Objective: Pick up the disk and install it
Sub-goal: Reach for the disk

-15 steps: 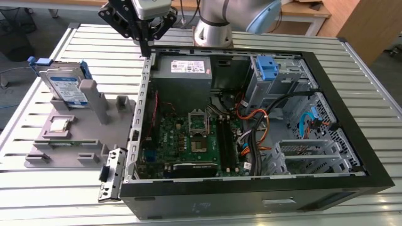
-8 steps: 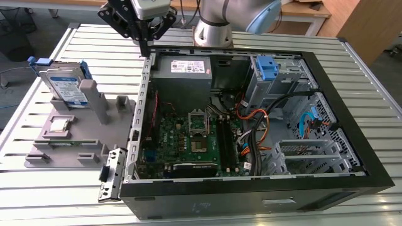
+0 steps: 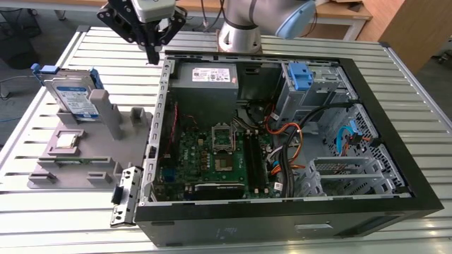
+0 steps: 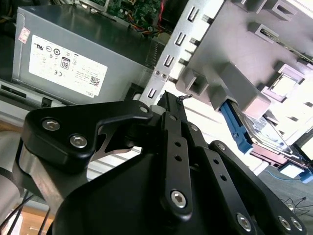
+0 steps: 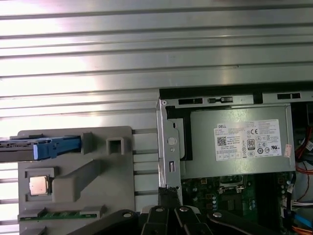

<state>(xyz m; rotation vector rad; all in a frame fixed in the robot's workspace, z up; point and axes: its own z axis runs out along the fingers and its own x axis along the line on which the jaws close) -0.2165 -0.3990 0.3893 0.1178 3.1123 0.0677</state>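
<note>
Hanging above the back corner of the computer case (image 3: 164, 132), the gripper (image 3: 153, 57) has its two fingers pressed together, and nothing is held between them. In the second wrist view the fingers (image 4: 168, 105) meet at a thin tip, so it looks fully closed, though the very tip is hard to see.

The disk (image 3: 74, 98) is well apart from the gripper, toward the exterior view's left. It stands on its edge in a slot of a grey holder (image 3: 92, 153) on the metal table (image 3: 424, 127). I think it stands up like that so its top edge pokes out and is easy to grab. Its blue frame shows in the first wrist view (image 5: 58, 148).

The holder keeps other parts too. A small square chip (image 3: 67, 140) sits in its own pocket, and a thin green stick (image 5: 58, 214) lies in a groove just beside it.

The case lies on its side with the cover off, likely so the inside can be reached from above. Inside it are a grey box (image 3: 205, 79) with a white sticker, a green board (image 3: 211, 153), many wires (image 3: 289, 132) and a blue latch (image 3: 302, 76) on a metal rack.
</note>
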